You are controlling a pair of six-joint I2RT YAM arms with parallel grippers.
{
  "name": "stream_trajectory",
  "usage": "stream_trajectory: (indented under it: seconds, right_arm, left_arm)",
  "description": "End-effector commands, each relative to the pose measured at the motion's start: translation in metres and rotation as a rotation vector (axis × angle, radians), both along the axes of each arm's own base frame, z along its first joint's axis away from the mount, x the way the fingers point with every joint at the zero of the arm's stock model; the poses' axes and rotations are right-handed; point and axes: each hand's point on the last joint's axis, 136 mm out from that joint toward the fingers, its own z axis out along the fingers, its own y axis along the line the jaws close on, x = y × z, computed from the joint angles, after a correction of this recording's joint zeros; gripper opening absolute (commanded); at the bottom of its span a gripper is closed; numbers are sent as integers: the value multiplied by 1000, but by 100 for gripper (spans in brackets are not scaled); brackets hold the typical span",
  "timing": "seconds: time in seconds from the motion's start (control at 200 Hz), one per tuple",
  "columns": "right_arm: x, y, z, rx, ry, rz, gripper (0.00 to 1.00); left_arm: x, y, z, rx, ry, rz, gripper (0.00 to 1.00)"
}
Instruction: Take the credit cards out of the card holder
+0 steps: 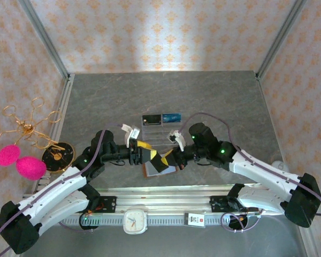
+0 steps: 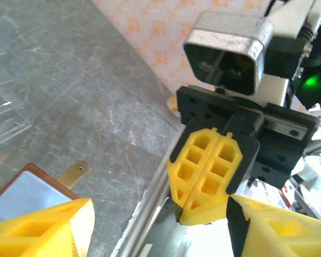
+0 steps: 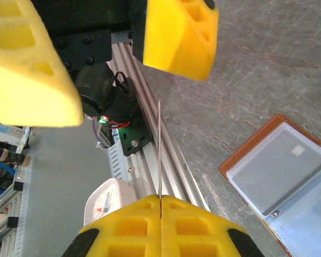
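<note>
Nearest me is the metal rail [image 1: 166, 206] at the table's front edge, w/ a small white clock [image 1: 135, 220] lying by it. Just past that, the 2 arms reach inward and meet nose to nose, well above the near-middle of the table [image 1: 214, 96].

The right gripper [image 3: 160, 201] has its yellow fingers pressed together on 1 credit card [image 3: 159, 144], held edge-on and upright so it reads as a thin line sticking out toward the other arm. The left gripper [image 2: 160, 230] faces it w/ fingers spread wide, 1 each side of that card and touching nothing. Looks like a hand-over about to happen.

The card holder [image 3: 281, 171] lies open and flat on the table beside and below the grippers, grey lining up, snap tab [image 2: 75, 172] sticking out to the side. Its clear sleeve appears to hold a 2nd pale card [image 3: 278, 182] w/ a chip mark, though I can't be sure.

Farthest back stands a clear stand [image 1: 160, 128] carrying a black card [image 1: 150, 119] and a blue card [image 1: 172, 116], well apart from the action.

Progress, as I judge it: approx. halfway. 1 card is out but in the air, not yet set down; at least 1 prob. remains to pull.
</note>
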Motion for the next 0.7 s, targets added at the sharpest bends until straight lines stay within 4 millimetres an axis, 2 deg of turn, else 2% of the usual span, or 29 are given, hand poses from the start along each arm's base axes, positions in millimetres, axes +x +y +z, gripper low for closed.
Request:
stream_trajectory:
  seconds: [0.0, 0.11, 0.22, 0.375, 0.4, 0.42, 0.506, 0.536, 0.611, 0.691]
  right_arm:
    - [-1, 6, 26, 62, -54, 41, 0]
    - [5, 7, 32, 67, -79, 22, 0]
    - [11, 9, 33, 54, -89, 5, 0]
    - [21, 14, 32, 46, -85, -28, 0]
    - [24, 14, 33, 48, -86, -47, 0]
    - [27, 14, 34, 52, -89, -61, 4]
    - [37, 14, 48, 96, -108, -136, 31]
    - [41, 12, 55, 120, -118, -172, 37]
    - [50, 9, 72, 194, -136, -249, 45]
    - [64, 2, 83, 248, -143, -358, 47]
  left_arm:
    - [-10, -7, 19, -62, -54, -93, 61]
    - [-16, -9, 24, -96, -47, -130, 45]
    - [-19, -9, 27, -115, -50, -145, 33]
    - [-19, -10, 31, -138, -54, -141, 0]
    - [-18, -10, 32, -148, -42, -135, 0]
    - [-17, -9, 33, -155, -43, -124, 0]
    - [-8, -7, 37, -202, -43, -62, 0]
    - [-4, -4, 39, -227, -49, -28, 0]
    - [8, 5, 49, -303, -92, 77, 0]
    - [25, 23, 61, -366, -155, 233, 0]
